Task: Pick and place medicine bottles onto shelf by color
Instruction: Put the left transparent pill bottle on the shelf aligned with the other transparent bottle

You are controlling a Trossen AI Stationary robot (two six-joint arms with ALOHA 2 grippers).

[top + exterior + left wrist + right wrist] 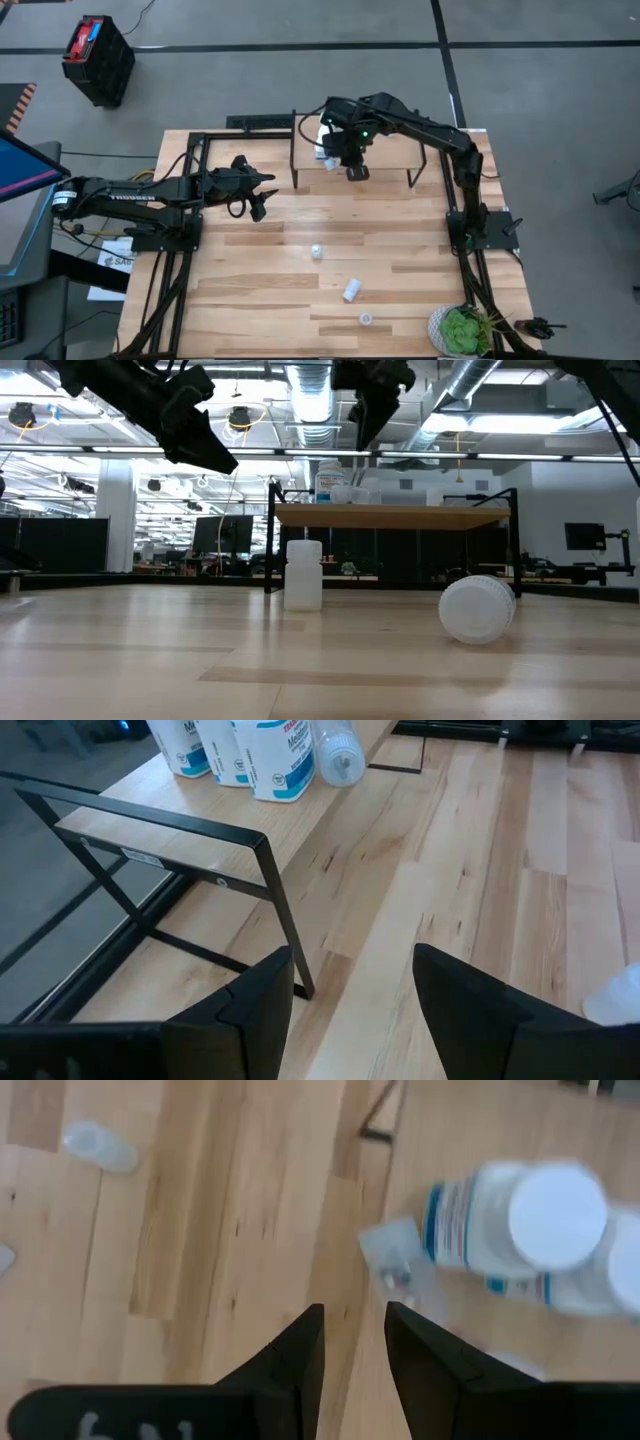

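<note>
A: Where do I see the two arms, viewed from above?

B: I see the right gripper (356, 172) hanging over the front edge of the shelf (430, 150), at its left end, fingers pointing down. In the right wrist view its fingers (300, 1348) stand a narrow gap apart with bare wood between them; nothing is clamped. The left gripper (262, 196) hovers over the table (260, 300), left of the shelf and apart from it. In the left wrist view its fingers (262, 995) are spread wide and empty.

A: Where are the medicine bottles?

B: On the shelf, white labelled bottles (235, 750) stand upright in a tight group at the left end, touching one another. A clear bottle (337, 750) stands just beside them. The right wrist view shows two white-capped labelled bottles (520, 1215) from above, with a small clear bottle (392, 1255) beside them.

A: And on the table?

B: Three bottles are on the open boards in front of the shelf, well apart. One small bottle (316, 251) is nearest the shelf, a white bottle (351, 290) lies on its side, and another small one (366, 319) sits near the front edge. In the low view, one white bottle (303, 574) stands upright and a second (477, 609) lies with its cap facing the camera.

A: Anything else?

B: A potted green plant (462, 330) sits at the front right corner of the table.
</note>
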